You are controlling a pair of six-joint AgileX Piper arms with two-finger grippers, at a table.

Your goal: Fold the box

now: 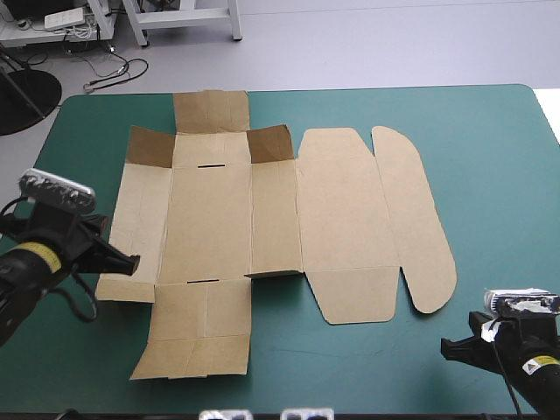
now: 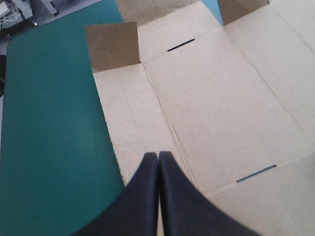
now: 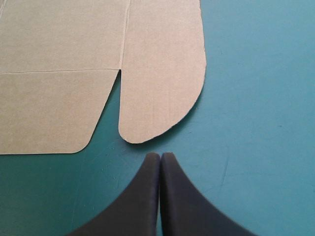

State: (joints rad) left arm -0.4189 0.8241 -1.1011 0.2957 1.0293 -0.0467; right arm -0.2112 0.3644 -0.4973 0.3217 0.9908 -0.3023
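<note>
Brown box [image 1: 262,227] lies mostly flat mid-surface [image 1: 490,157] in your high view, two small far flaps raised. Left gripper [image 1: 131,261] sits at its left edge, right gripper [image 1: 448,347] near the surface's near right corner.
Left wrist: left gripper [image 2: 158,155] closed, empty, tips over the box [image 2: 211,113].
Right wrist: right gripper [image 3: 160,155] closed, empty, just short of the box [image 3: 74,59], at its rounded end.
</note>
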